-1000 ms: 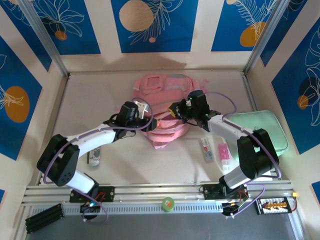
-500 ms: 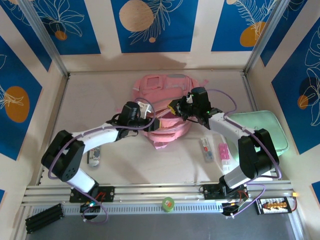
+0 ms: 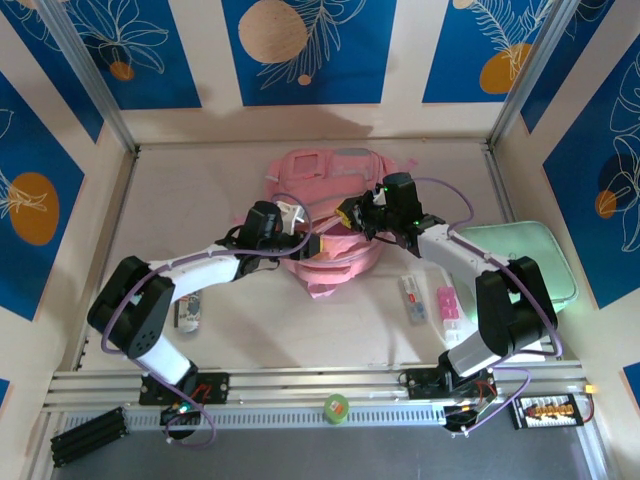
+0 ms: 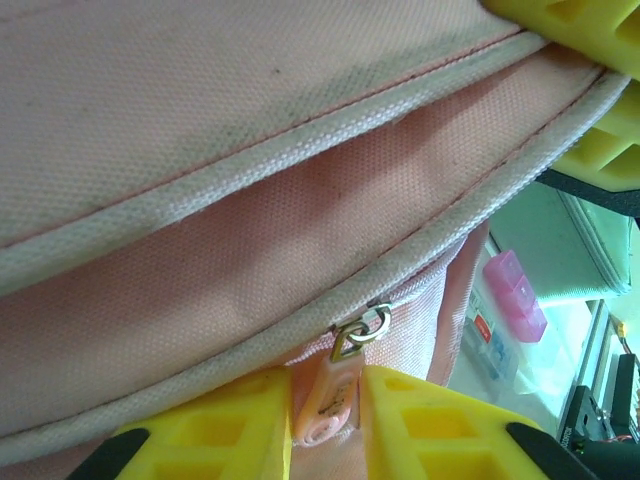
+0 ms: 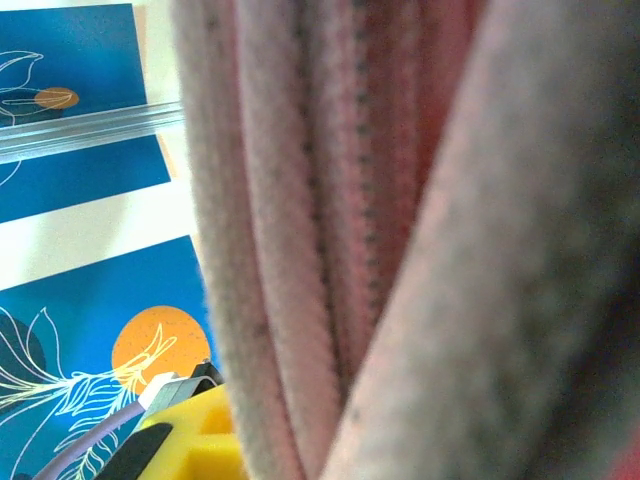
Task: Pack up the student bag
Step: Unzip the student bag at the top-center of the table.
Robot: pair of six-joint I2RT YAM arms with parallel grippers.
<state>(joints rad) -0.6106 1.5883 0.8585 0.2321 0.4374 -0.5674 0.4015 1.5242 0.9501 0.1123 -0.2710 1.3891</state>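
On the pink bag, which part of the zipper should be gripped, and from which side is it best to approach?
Grip the flat pink pull tab hanging from the metal slider, not the slider itself. The tab is thin and stands free of the bag, so approach from its free end, one finger on each flat face. The left gripper flanks its side edges instead.

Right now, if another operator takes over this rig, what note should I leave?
Left gripper: closing on the zipper pull of the student bag.
Right gripper: seems shut on a fold of the bag's fabric.
Bag lies on the table, between the grippers.
Done: right grip taken.
Left: open the zip, then pack; mint-green case and pink plastic box lie outside it, on the right.
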